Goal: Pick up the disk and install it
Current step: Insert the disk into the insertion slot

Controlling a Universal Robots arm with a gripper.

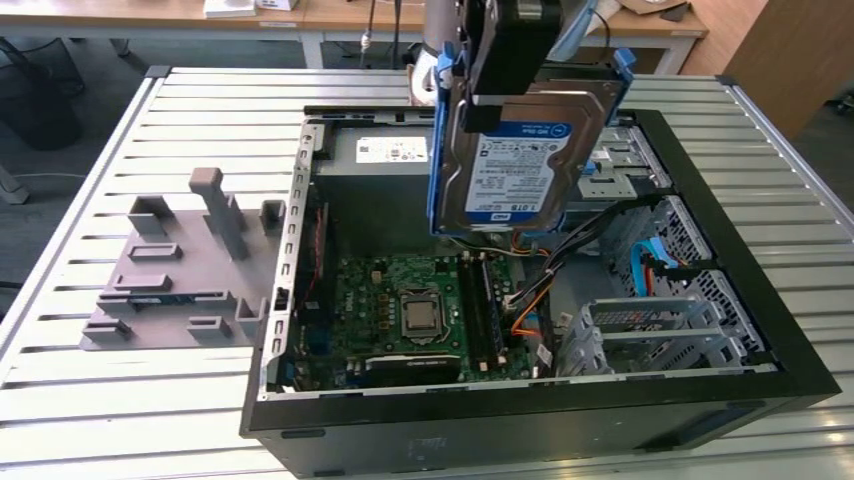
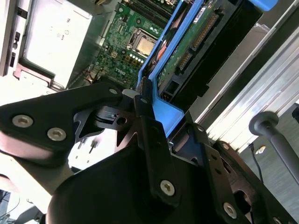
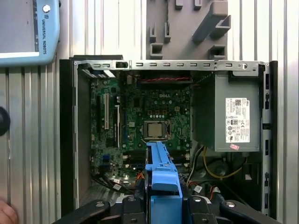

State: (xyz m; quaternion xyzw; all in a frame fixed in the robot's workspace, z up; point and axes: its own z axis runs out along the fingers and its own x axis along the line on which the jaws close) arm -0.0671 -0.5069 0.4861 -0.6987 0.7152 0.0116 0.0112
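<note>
A: The gripper point(image 1: 511, 88) is clamped on the disk point(image 1: 514, 165), pinching it by its top edge, so it hangs upright in the air.

B: And the second wrist view backs that up: a black finger point(image 2: 152, 135) sits tight against the blue frame point(image 2: 163, 109) around the disk, with the green circuit side running off beyond it.

A: The white-and-blue label faces the exterior camera. The disk hangs over the open computer case point(image 1: 534, 415), touching nothing but the gripper.

B: Straight below, in the first wrist view, the frame's blue edge lines up over the motherboard point(image 3: 145, 126) and a tangle of cables point(image 3: 205, 168).

A: In the exterior view, down inside the case, the green motherboard lies flat on the floor, its square processor socket point(image 1: 420, 315) filled.

B: A grey metal cage point(image 1: 654, 330) sits in the near corner on the exterior view's right.

A: Further back, the grey power supply point(image 1: 380, 155) with its white sticker fills the far corner on the exterior view's left, partly behind the disk.

B: Outside the case, on the exterior view's left, a grey holder point(image 1: 180, 270) with upright posts rests on the slatted metal table point(image 1: 107, 400), just beside the case wall.

A: And beyond the table's far edge, wooden desks point(image 1: 267, 15) line the room.
</note>
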